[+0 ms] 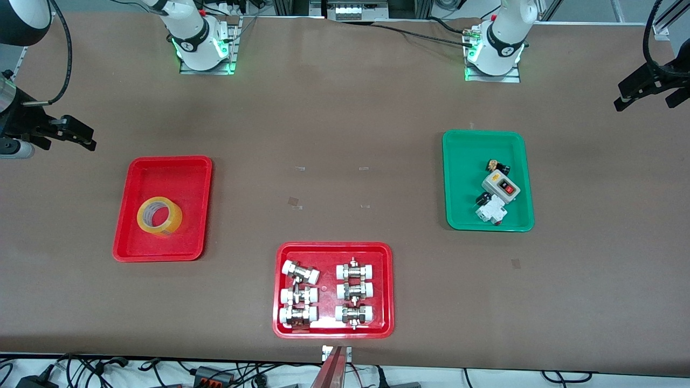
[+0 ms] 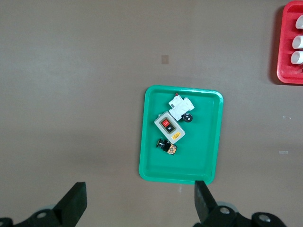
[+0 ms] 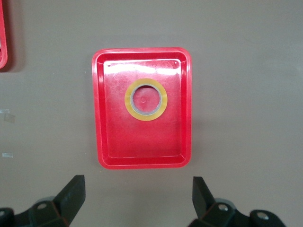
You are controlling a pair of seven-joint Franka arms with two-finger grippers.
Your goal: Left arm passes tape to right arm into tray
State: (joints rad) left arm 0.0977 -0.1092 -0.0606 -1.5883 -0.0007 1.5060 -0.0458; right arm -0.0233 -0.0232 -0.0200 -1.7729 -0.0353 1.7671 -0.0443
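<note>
The tape (image 1: 159, 216) lies flat inside the tray (image 1: 186, 167), which sits at mid-left of the front view on the brown bench (image 1: 345, 124), toward the right arm's end. The right wrist view looks straight down on it — the yellow ring (image 3: 146, 99) rests on the tray's (image 3: 142, 158) red floor, clear of the rim on every side, with the floor showing through its core.

The right gripper (image 1: 70, 132) hangs at the upper left edge of the front view, over bare bench beside the tray; its fingers (image 3: 71, 196) stand wide apart and hold nothing. The left gripper (image 1: 647, 89) hangs at the upper right edge, over bare bench at the left arm's end, and its fingers (image 2: 73, 203) are likewise spread and empty.

At centre right sits a green tray (image 1: 463, 161) holding a grey switch box (image 1: 501, 186) with a red button and a few small parts. At bottom centre, nearest the front camera, a wider red tray (image 1: 334, 248) carries metal fittings (image 1: 326, 293) with white caps, set in two columns.
</note>
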